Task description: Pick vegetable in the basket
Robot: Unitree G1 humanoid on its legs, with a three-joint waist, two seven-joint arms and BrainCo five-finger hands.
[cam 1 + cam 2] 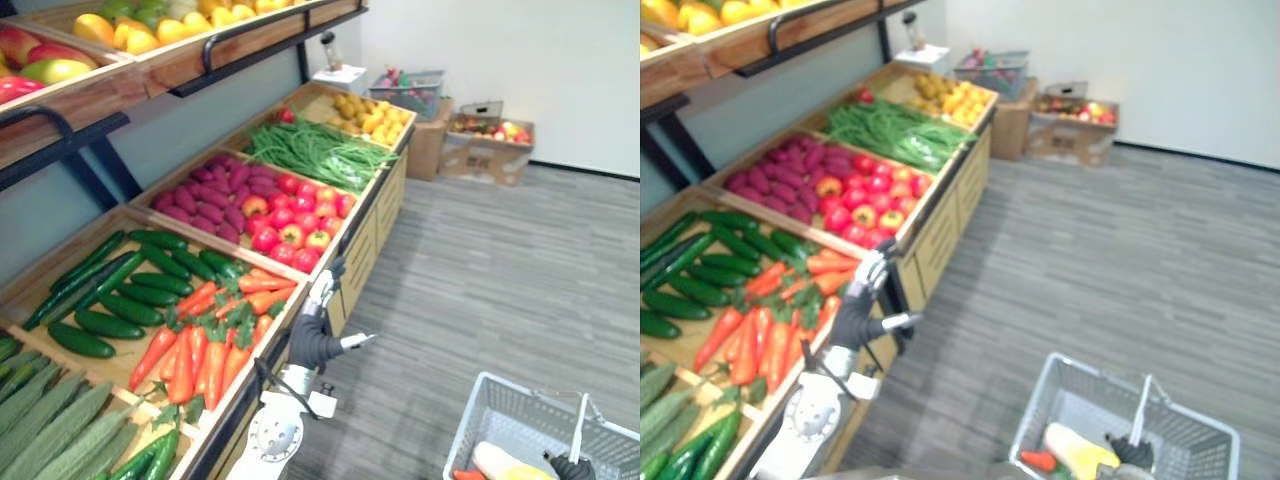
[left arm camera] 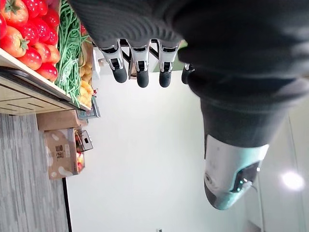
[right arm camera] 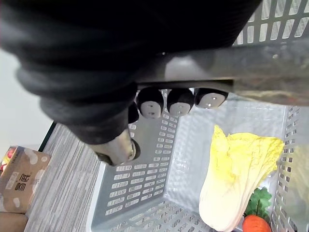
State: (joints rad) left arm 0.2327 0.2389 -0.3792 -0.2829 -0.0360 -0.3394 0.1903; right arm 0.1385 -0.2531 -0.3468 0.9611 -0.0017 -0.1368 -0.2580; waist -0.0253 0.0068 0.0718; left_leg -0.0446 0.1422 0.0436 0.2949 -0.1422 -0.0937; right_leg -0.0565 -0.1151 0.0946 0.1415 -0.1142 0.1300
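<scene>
Left hand (image 1: 316, 338) empty, fingers loose, beside carrots (image 1: 200, 355), right hand (image 3: 166, 102) clasping basket handle (image 3: 231, 75), cabbage (image 3: 231, 179) inside

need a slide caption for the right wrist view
Right hand curled round the handle of a grey basket holding a pale cabbage and a carrot.

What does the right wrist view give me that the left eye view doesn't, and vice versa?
Right wrist view: right hand with fingers curled round the grey basket handle. Left eye view: open left hand at the wooden crate edge, beside orange carrots and green cucumbers. Both: grey plastic basket holding a pale yellow cabbage and a single orange carrot.
</scene>
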